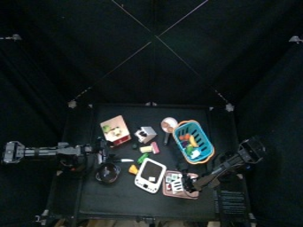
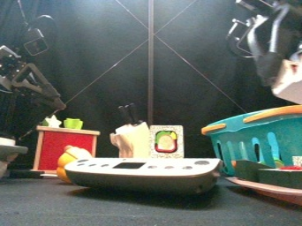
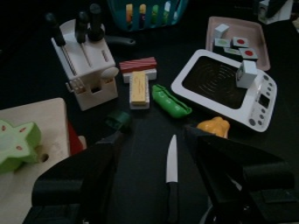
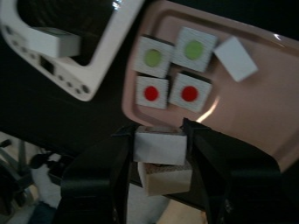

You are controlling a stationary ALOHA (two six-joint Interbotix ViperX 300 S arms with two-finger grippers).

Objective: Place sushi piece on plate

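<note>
Sushi piece [image 4: 162,147], white rice block, pinched in right tool [image 4: 160,149] above pink plate [image 4: 251,114]; left tool [image 3: 160,166] spread.

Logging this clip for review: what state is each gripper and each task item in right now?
right gripper: shut on a white sushi piece, over the pink plate.
left gripper: open, empty, above the knife.
pink plate: holds four topped sushi pieces.
knife: lying flat on the table.

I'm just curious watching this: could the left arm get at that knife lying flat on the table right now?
Probably yes. The left gripper hangs open just above the knife, which lies flat between its jaws with nothing over it; the green pea pod lies clear beyond it.
</note>
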